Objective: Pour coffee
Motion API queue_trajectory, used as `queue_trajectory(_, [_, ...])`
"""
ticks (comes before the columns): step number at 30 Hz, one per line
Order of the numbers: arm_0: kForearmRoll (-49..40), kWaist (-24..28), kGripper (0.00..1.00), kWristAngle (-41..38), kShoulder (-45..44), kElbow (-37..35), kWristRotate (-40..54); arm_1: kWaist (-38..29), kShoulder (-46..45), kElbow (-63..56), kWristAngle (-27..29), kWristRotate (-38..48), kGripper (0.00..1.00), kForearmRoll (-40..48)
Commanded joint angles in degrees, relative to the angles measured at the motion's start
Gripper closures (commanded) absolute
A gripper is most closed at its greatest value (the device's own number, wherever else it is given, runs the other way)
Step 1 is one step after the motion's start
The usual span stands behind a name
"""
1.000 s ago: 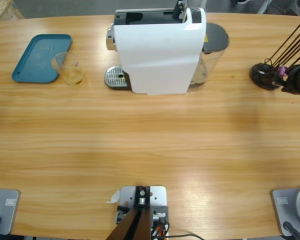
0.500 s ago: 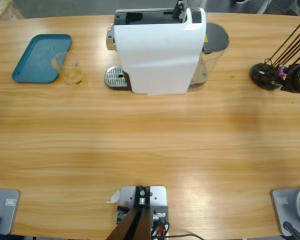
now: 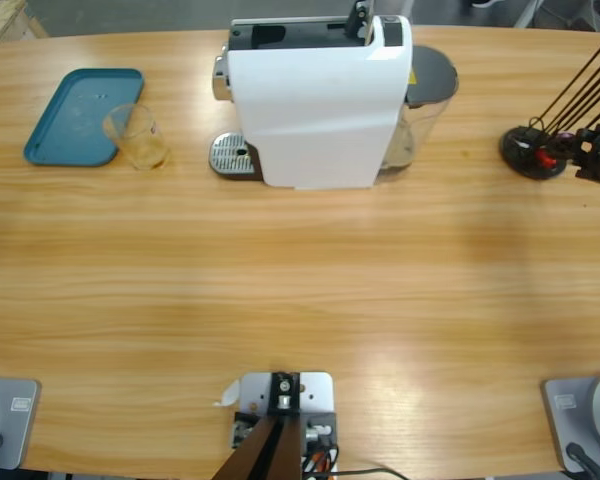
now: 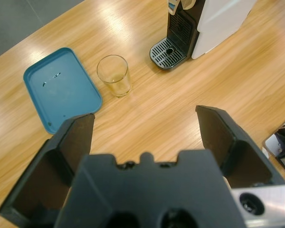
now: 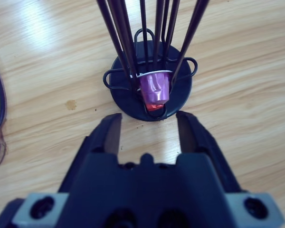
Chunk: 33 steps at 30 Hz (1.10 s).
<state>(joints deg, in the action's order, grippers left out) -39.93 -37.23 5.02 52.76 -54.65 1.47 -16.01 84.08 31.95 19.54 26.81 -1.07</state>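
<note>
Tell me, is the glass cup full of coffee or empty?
Empty. The glass cup stands upright beside the blue tray, and only clear glass shows inside.

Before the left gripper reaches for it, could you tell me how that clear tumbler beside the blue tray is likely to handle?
The clear tumbler looks empty and thin-walled, so probably light and easily nudged. Its smooth sides may slip in the left gripper, whose jaws stand open. It tapers to a narrower base, so a high push could tip it toward the blue tray.

I'm working over a lab-style test bench: a long wooden table (image 3: 300, 290) staged with a white capsule coffee machine (image 3: 315, 100), a teal tray (image 3: 65, 125) and a wire capsule rack (image 5: 149, 90), grey concrete floor (image 4: 19, 16) beyond its edge.
</note>
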Motion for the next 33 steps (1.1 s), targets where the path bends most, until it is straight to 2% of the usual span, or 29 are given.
queue_trajectory(1, [0.43, -0.30, 0.092, -0.45, -2.35, 2.44, -0.75, 0.98, 1.52, -1.03, -0.68, -0.67, 0.491, 0.36])
queue_trajectory(22, [0.55, -0.31, 0.096, -0.54, -1.70, 2.53, -0.77, 1.51, 5.27, -0.14, -1.08, -1.48, 0.502, 2.33])
queue_trajectory(24, [0.55, -0.31, 0.096, -0.54, -1.70, 2.53, -0.77, 1.60, 5.12, -0.15, -0.96, -1.57, 0.710, 2.39])
queue_trajectory(25, [0.55, -0.37, 0.096, -0.54, -1.77, 2.53, -0.77, 1.62, 4.98, -0.22, -0.89, -1.57, 0.773, 2.39])
queue_trajectory(28, [0.55, -0.38, 0.096, -0.54, -1.70, 2.53, -0.77, 1.67, 4.39, -0.51, -0.82, -1.58, 0.796, 2.56])
queue_trajectory(29, [0.55, -0.38, 0.096, -0.54, -1.71, 2.53, -0.77, 1.67, 4.28, -0.58, -0.82, -1.60, 0.939, 2.61])
queue_trajectory(30, [0.55, -0.38, 0.096, -0.54, -1.71, 2.53, -0.77, 1.69, 4.23, -0.63, -0.83, -1.71, 1.000, 2.74])
queue_trajectory(33, [0.64, -0.38, 0.096, -0.54, -1.78, 2.62, -0.77, 1.65, 4.25, -0.80, -1.55, -2.20, 1.000, 3.19])
